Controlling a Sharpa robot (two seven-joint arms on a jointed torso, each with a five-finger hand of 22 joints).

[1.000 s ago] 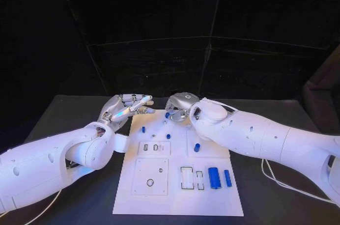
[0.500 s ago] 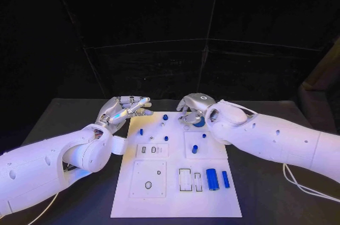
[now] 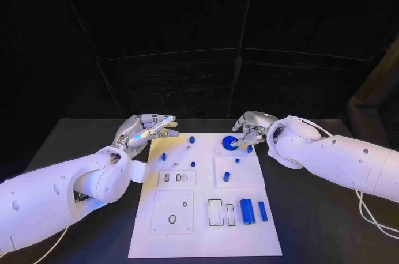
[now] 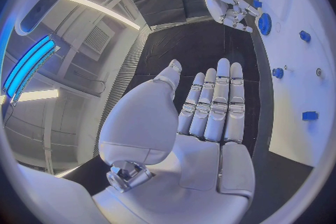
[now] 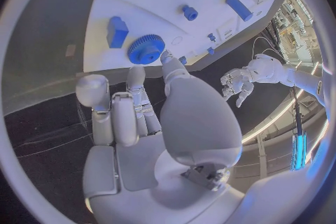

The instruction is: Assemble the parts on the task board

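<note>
Where the white task board lies along the middle of the black worktop, carries small blue parts scattered over its surface. At its far end, near the right edge, lies a blue gear, flat on the board, toothed rim plain in the right wrist view. Just beside that gear hangs the right hand, fingers loosely apart and holding nothing, fingertips close to the gear; contact cannot be told. Off the far left corner of the board hovers the left hand, palm bare, fingers straight and side by side, gripping nothing. Nearer the robot, on the right side of the board, lie a blue cylinder and a slimmer blue bar, side by side, next to pale rectangular slots.
</note>
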